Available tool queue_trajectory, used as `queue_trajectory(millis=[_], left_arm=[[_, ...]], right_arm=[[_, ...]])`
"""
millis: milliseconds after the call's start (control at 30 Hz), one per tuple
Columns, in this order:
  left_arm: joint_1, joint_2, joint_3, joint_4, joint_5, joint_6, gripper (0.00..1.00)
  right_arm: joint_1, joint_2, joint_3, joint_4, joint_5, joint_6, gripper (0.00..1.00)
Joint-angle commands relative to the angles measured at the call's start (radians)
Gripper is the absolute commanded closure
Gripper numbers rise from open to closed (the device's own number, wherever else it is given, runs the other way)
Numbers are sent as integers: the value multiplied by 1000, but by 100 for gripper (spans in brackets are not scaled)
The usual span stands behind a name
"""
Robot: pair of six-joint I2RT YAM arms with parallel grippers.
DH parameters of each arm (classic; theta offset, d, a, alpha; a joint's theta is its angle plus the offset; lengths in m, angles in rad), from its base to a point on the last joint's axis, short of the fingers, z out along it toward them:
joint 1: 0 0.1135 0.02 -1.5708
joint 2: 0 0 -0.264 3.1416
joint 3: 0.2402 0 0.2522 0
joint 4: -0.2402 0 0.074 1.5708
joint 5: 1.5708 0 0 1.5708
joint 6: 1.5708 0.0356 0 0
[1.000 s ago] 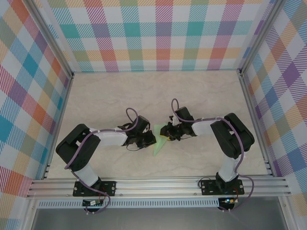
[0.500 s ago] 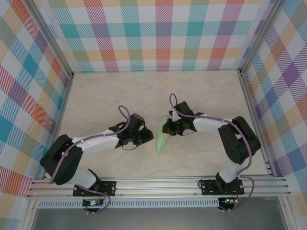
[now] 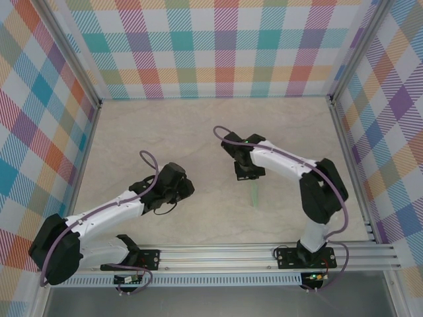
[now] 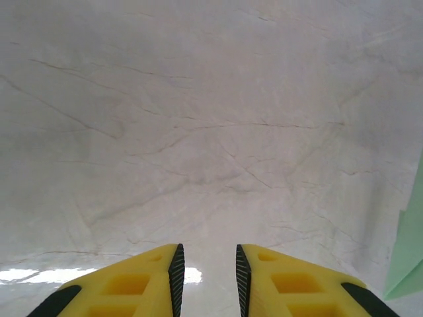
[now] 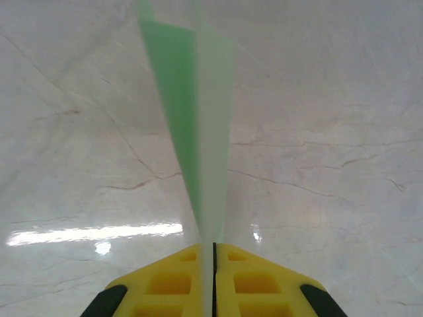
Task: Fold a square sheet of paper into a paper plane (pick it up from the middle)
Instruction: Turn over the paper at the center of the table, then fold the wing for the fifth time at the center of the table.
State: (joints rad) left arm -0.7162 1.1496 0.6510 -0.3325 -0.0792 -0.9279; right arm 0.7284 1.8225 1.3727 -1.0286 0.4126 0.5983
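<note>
The paper plane (image 5: 197, 132) is gripped by the right end effector (image 5: 213, 246), its long axis directed toward the table's (image 3: 165, 132) near edge, while the left end effector (image 4: 206, 256) is slightly parted.

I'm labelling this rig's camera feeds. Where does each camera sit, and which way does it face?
Top external: above and behind the bases, looking down on the table; left arm and right arm show from base to wrist.
Left wrist: on the left arm, facing the tabletop past the left jaws, slightly apart, empty.
Right wrist: on the right arm, facing the tabletop along the paper plane pinched in the shut right jaws.
Shared: all three catch the plane; the left wrist sees it at its right border.
</note>
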Motion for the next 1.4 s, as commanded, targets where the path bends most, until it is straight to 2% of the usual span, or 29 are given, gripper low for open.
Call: queue_trajectory(millis=[0, 133, 267, 433, 533, 633, 700, 800, 867, 933, 1100, 1167, 1367], left_arm=[[14, -39, -8, -68, -79, -24, 70], [15, -70, -10, -108, -111, -28, 70], [15, -106, -17, -134, -125, -31, 69], [15, -147, -36, -141, -130, -35, 66], [15, -149, -39, -117, -108, -30, 63], [14, -127, -30, -92, -74, -18, 62], [14, -100, -20, -72, -49, -11, 62], [14, -48, -6, -30, -3, 0, 61], [11, -8, 0, 7, 30, 0, 61], [7, 39, 12, 40, 60, 3, 61], [-31, 150, 71, 46, 85, 18, 61], [-45, 188, 95, 46, 91, 19, 61], [-85, 264, 145, 40, 80, 21, 61]], right_arm=[[66, 140, 105, -167, 98, 70, 92], [141, 335, 276, -226, 81, 106, 88], [178, 409, 356, -187, -31, 106, 74], [181, 270, 264, 16, -237, 45, 47], [175, 130, 158, 136, -309, -6, 35], [143, -13, 28, 255, -411, -35, 28], [95, -110, -62, 321, -468, -34, 26], [-3, -240, -235, 458, -608, -42, 30], [-76, -295, -337, 535, -711, -45, 41], [-134, -331, -410, 576, -788, -61, 42], [-198, -309, -478, 610, -840, -102, 39], [-212, -275, -483, 617, -826, -113, 37], [-225, -181, -485, 667, -886, -156, 38]])
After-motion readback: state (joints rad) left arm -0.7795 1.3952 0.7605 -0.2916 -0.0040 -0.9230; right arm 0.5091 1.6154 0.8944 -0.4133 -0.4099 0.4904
